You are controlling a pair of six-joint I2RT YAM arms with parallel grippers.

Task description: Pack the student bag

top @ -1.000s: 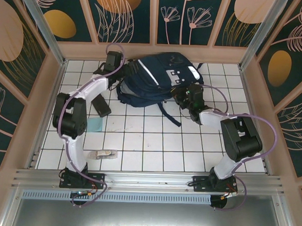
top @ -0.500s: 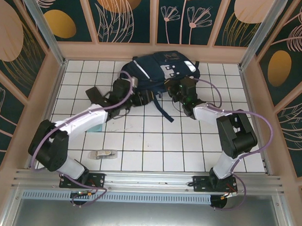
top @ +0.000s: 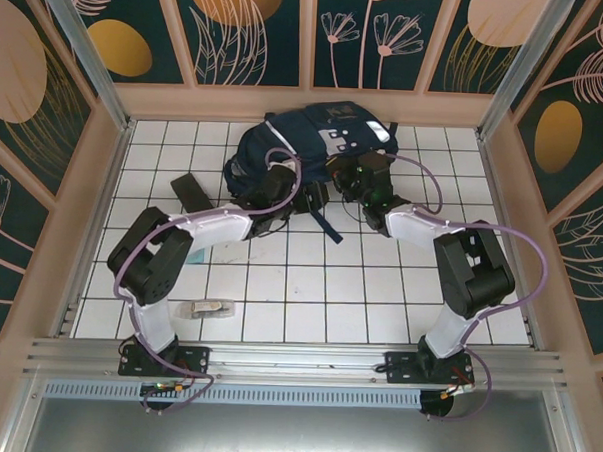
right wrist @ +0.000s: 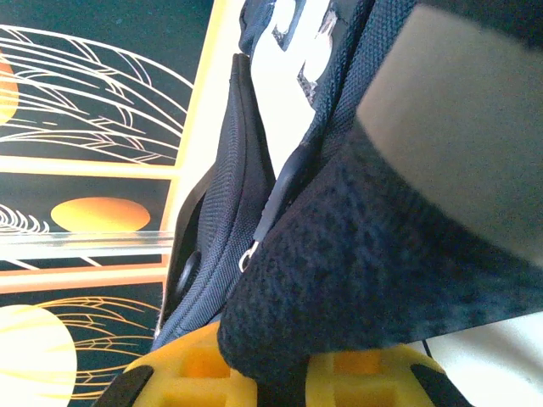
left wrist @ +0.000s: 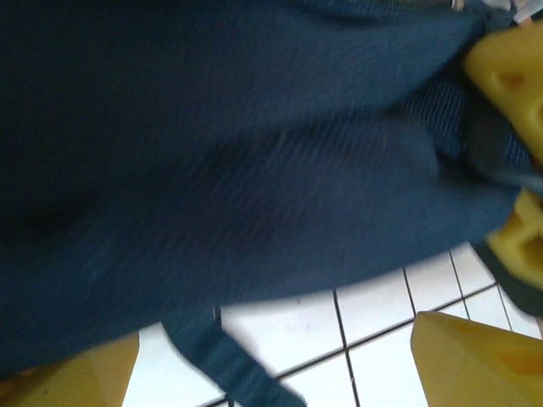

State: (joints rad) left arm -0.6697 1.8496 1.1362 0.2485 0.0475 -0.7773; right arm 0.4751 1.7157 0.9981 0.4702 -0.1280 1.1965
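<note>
Left gripper (left wrist: pixel 276 365): released, jaws spread wide. I have it pushed in low against the near edge of the student bag (top: pixel 315 137), with navy cloth sagging over the gap and nothing pinched.
Right gripper (right wrist: pixel 276 381): clenched on a thick fold of the bag's dark fabric at its near-right corner, the cloth bulging up between the yellow fingers (right wrist: pixel 187 373).
Why this hold: I judge the right side is pinning or lifting the bag so that the open left jaws can take a second edge and part the mouth.
Student bag: slumped on its side at the far middle of the tiled table (top: pixel 309 286), with the white patches facing up.
Strap (left wrist: pixel 212 352): trails from under the bag onto the tiles, just beside the left jaws.
Zip pull (right wrist: pixel 248 254): hangs on a seam just above the right grip. I cannot tell whether that zip is open.
Bag contents: hidden, with no opening in sight.
Dark oblong pouch (top: pixel 192 191): on the tiles left of the bag, unpacked.
Small clear packet (top: pixel 206 308): well apart from the bag, toward my near left.
</note>
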